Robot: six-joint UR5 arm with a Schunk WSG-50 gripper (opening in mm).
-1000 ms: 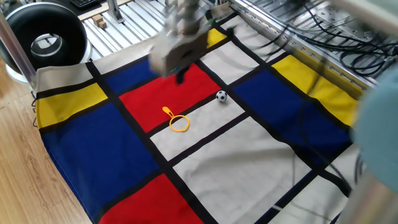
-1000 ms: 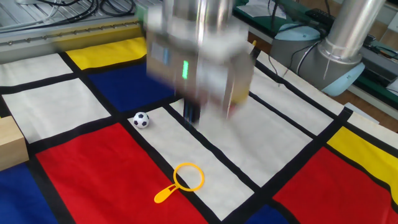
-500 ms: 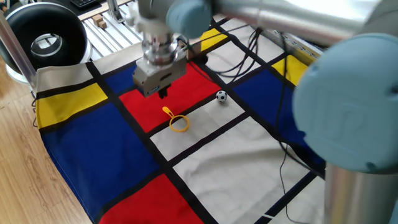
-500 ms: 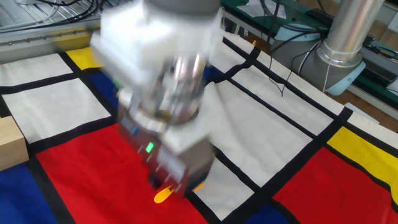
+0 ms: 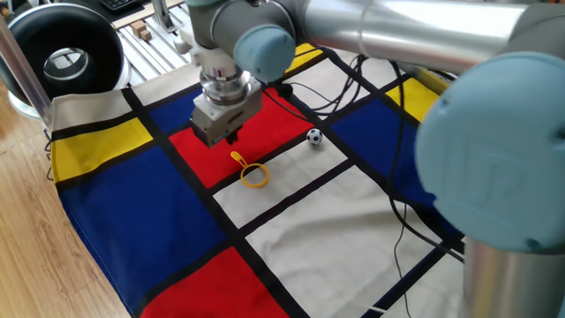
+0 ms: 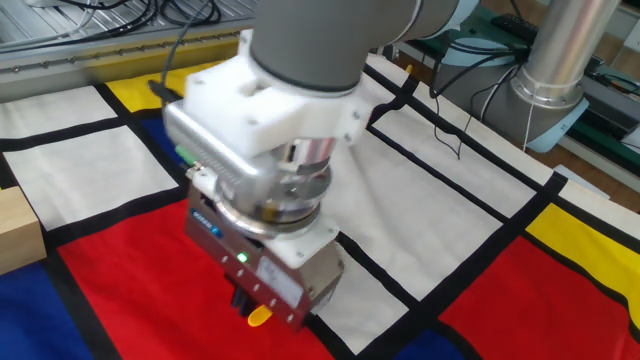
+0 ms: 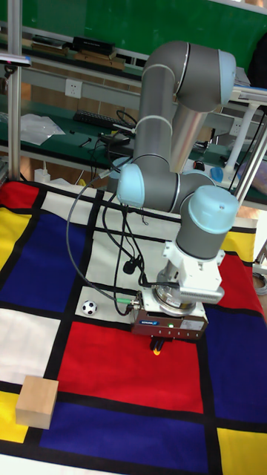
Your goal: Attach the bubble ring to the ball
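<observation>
One fixed view: the gripper [image 5: 231,140] hangs just above the bubble ring [image 5: 251,171], whose handle lies at its 5 o'clock on red cloth [image 5: 265,115]. The ball [image 5: 314,137] sits well apart at 3 o'clock.

The other fixed view: only the ring's handle tip [image 6: 259,316] shows; hoop hidden.

Tall fixed view: ball [image 7: 90,306] at 9 o'clock. Fingers nearly closed.
</observation>
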